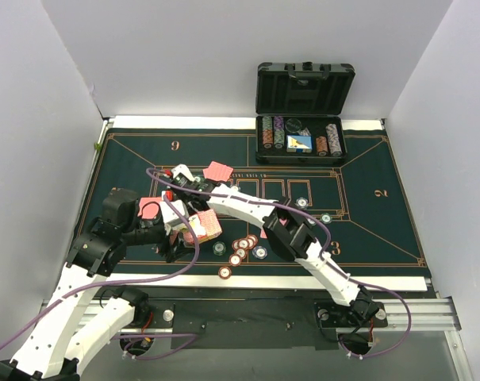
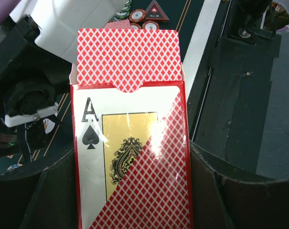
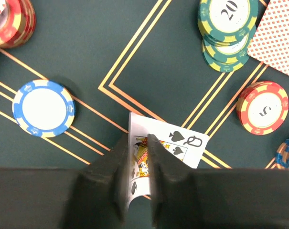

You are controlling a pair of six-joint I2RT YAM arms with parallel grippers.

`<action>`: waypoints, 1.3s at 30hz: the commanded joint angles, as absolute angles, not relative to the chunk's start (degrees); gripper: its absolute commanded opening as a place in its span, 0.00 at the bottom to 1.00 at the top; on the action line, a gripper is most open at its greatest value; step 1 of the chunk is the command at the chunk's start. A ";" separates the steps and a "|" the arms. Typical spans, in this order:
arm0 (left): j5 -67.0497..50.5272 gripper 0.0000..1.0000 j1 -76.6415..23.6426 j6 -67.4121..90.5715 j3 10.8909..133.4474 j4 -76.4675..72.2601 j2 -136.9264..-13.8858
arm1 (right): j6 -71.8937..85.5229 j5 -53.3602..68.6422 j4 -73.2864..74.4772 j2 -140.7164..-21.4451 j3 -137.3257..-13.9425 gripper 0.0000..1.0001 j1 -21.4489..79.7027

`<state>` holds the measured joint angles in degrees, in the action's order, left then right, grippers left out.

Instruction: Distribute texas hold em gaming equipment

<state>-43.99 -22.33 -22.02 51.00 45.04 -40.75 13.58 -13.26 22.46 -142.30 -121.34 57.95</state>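
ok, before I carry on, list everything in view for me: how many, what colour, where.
card box: one, red diamond print, ace of spades on front, in the left gripper
queen of spades: one, face up, edge between the right gripper fingers
face-down card: at least one, pink-red back, mat's left half
loose chips: about ten, red, green, blue, mid-mat
case: one, black, open, far right, chip rows inside
mat: one, dark green, orange lines
left gripper: black, closed on the card box
right gripper: black, nearly closed on the queen
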 commanded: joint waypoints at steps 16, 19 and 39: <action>-45.26 0.00 -21.97 -22.15 53.52 43.50 -40.61 | 21.88 -0.53 16.00 -134.31 -108.65 0.64 52.38; -45.00 0.00 -21.97 -22.50 53.79 43.94 -40.52 | 22.24 1.93 16.08 -132.81 -106.35 0.67 52.47; -44.91 0.00 -21.97 -22.94 54.05 45.00 -39.38 | 29.44 2.28 3.18 -115.77 -81.84 0.62 54.23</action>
